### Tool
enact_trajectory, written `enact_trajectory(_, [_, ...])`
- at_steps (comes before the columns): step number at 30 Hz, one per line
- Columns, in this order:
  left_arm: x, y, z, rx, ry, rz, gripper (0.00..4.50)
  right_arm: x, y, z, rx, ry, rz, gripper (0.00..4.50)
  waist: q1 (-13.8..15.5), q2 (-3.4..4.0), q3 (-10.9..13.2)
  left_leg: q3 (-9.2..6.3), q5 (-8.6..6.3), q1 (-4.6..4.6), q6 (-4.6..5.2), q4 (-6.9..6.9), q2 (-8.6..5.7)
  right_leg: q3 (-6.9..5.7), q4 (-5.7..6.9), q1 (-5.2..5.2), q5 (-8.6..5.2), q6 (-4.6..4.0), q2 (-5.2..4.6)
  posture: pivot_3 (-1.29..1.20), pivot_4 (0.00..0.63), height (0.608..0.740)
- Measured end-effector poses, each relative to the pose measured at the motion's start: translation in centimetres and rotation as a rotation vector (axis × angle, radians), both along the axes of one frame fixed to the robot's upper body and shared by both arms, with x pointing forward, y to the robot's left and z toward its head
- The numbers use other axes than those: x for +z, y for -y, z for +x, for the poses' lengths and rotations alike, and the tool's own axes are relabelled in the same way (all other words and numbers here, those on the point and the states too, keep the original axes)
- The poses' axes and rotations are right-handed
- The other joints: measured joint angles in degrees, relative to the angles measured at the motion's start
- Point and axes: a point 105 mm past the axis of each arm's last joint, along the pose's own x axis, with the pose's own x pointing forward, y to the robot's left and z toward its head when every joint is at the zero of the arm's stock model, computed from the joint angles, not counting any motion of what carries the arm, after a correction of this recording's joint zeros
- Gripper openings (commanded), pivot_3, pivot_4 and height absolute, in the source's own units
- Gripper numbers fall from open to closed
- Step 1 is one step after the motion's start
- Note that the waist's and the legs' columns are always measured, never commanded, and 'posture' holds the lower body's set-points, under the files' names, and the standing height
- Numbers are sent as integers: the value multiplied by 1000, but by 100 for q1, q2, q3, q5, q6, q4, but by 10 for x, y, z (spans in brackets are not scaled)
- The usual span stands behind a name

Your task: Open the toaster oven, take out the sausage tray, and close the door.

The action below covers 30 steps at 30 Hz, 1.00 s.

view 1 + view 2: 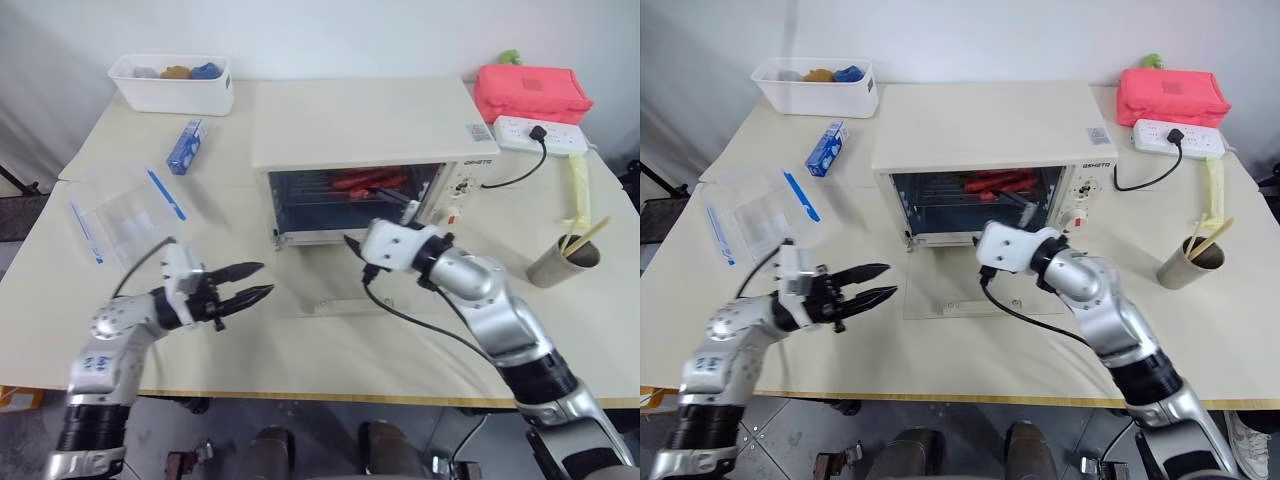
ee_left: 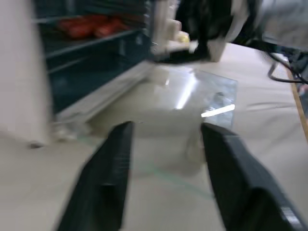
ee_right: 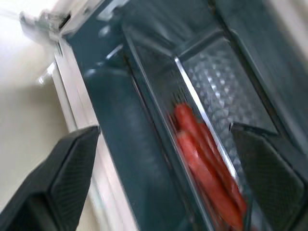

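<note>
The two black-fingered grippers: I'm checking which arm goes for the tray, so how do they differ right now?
The right gripper is at the mouth of the cream-white toaster oven, aimed at the shiny metal sausage tray; the left gripper hangs over the table, beside the lowered glass door. The right's jaws stand wider. Both are open and empty.

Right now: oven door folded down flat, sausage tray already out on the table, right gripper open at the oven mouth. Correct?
Not quite. The sausage tray is still inside the toaster oven, on its rack, as the left eye view and right wrist view show. The rest holds: the door lies flat and the right gripper is open at the mouth.
</note>
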Motion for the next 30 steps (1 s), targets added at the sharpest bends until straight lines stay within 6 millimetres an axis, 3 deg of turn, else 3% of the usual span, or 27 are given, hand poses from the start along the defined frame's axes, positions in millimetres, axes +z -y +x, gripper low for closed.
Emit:
enact_trajectory(4, [-2,-9,-8,35,-44,-14,2424,10,-25,12,17,102,-12,4500,-76,0,0,-3,0,1,-1,-1,5,-3,4,0,0,0,5,0,150,740])
enact_trajectory(7, [-1,-7,-12,37,-51,-17,2944,10,-30,25,-16,131,-55,4500,-97,0,0,-3,1,3,-2,-3,7,-3,29,-1,-1,-1,7,0,150,740])
enact_trajectory(10, [1,-7,-13,53,-41,-16,3844,3,-29,33,-52,150,-83,3910,-82,0,0,-5,1,3,-2,-4,4,-3,30,-1,-1,-1,4,0,150,740])
enact_trajectory(12, [1,-6,-13,59,-37,-17,4476,-6,-31,35,-50,154,-128,3181,-96,0,0,-5,1,3,-2,-5,3,-3,30,-1,-1,-1,6,0,150,740])
enact_trajectory(18, [2,-6,-14,54,-38,-23,4500,-18,-41,40,-44,130,-156,1265,-147,0,0,-5,1,3,-3,-7,6,-3,33,-4,-1,-2,8,0,150,740])
enact_trajectory(22, [4,-6,-13,46,-32,-34,4500,-12,-46,42,-39,162,-171,22,-210,0,-1,-5,2,4,-4,-8,7,-4,35,-4,-1,-2,10,0,150,740])
enact_trajectory(25, [10,-5,-8,39,-14,-45,4500,-12,-47,41,-32,170,-181,22,-219,-8,-5,-6,2,5,-6,-7,9,-5,37,-3,-1,-2,11,0,150,740])
enact_trajectory(30, [52,4,24,-12,98,-83,4500,-10,-46,40,-17,173,-205,22,-222,-18,-5,-10,5,4,-10,-2,4,-9,42,-1,-1,-2,11,0,150,740])
